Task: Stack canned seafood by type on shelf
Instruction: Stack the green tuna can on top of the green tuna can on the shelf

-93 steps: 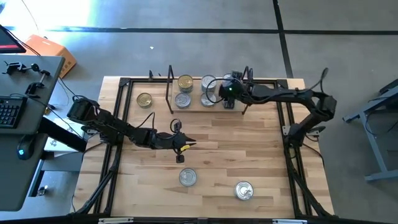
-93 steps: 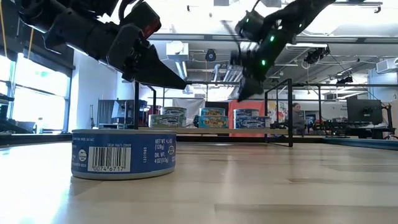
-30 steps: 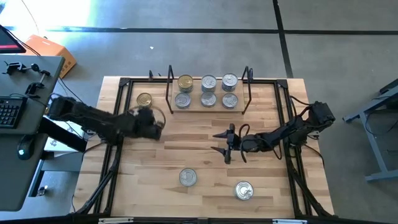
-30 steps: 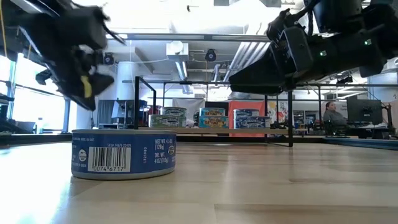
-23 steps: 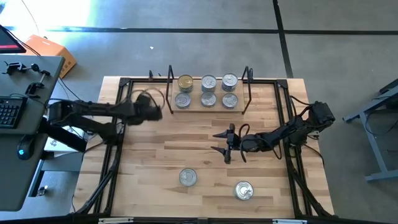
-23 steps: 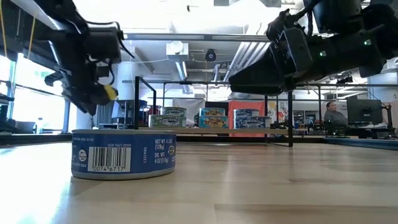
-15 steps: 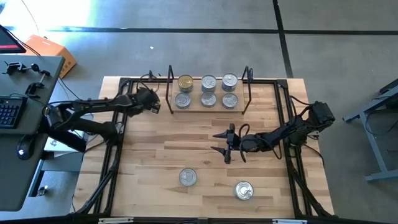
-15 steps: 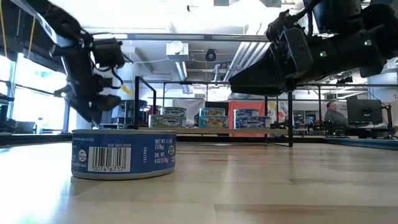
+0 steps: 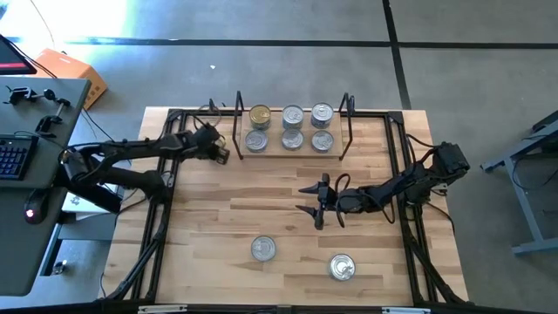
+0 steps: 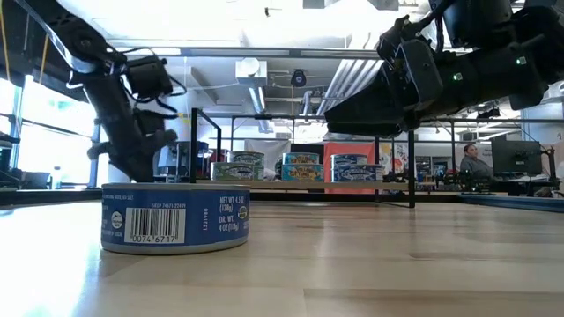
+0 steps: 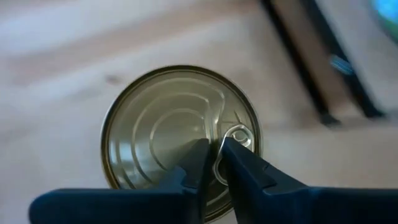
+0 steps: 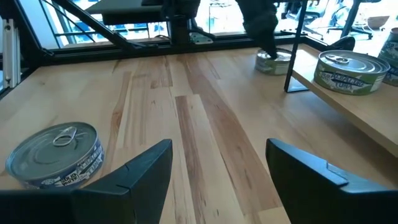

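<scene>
From above, a wooden table [image 9: 288, 205] fills the middle of the frame, with two dark robot arms reaching in from its left and right sides. Near the table's top edge sits a low light-wood shelf [image 9: 291, 150] with a black wire upright at each end. Six tins rest on it in two rows of three: a gold-lidded tin [image 9: 260, 115] at the upper left of the group, the other five silver. Two more silver-lidded tins stand on the bare table toward the bottom of the frame, one just left of centre [image 9: 263, 249] and one to its lower right [image 9: 342, 267].

The left gripper [image 9: 220, 152] is at the upper left of the table, just left of the shelf's left upright. Its wrist camera looks straight down on another gold-lidded tin [image 11: 181, 134]; the two dark fingers are drawn almost together over the lid, their tips at the pull ring. Whether they actually pinch the ring or merely touch it cannot be told.

The right gripper [image 9: 312, 201] hangs above the middle of the table, right of centre, its fingers spread wide and holding nothing. In its wrist view a silver tin with a blue label [image 12: 54, 155] stands on the table at lower left, and a shelf tin [image 12: 349, 71] shows at upper right.
</scene>
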Robot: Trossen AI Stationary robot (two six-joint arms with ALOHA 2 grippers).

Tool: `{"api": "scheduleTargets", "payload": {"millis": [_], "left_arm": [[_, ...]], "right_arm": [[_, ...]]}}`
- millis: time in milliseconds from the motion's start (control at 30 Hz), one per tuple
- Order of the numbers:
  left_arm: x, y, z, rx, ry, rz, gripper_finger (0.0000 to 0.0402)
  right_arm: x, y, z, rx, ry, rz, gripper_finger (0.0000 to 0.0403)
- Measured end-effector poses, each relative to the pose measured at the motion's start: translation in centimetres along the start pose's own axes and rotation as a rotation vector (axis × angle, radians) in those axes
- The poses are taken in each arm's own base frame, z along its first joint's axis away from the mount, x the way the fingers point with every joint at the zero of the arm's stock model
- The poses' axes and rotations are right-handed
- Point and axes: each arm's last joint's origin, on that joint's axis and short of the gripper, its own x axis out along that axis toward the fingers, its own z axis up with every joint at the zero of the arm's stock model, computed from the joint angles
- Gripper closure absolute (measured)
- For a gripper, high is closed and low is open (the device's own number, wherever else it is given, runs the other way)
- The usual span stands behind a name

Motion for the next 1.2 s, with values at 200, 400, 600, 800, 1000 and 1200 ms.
{"api": "scheduleTargets", "payload": {"millis": [200, 400, 600, 800, 1000, 1200], "left_arm": [[-1.3, -3.6, -3.0, 0.043, 0.067, -0.107, 0.0378], [-3.3, -7.1, -7.2, 0.083, 0.123, -0.241, 0.0383], [-5.4, -10.4, -10.4, 0.185, -0.058, -0.45, 0.0383], [-7.7, -13.7, -10.6, 0.433, -0.492, -0.615, 0.0383], [-9.5, -14.7, -12.2, 0.934, -0.584, -0.731, 0.0375], [-9.2, -14.0, -13.9, 1.19, -0.543, -0.66, 0.0311]], "right_arm": [[0.0, 0.1, 0.0, 0.021, 0.0, 0.002, 0.0151], [0.0, 0.1, 0.0, 0.037, 0.0, 0.002, 0.0151], [0.0, 0.1, 0.0, 0.019, 0.0, 0.002, 0.0151], [0.0, 0.1, 0.0, 0.02, 0.0, 0.002, 0.0151], [0.0, 0.1, 0.0, 0.018, 0.0, 0.002, 0.0151], [0.0, 0.1, 0.0, 0.018, 0.0, 0.002, 0.0151]]}}
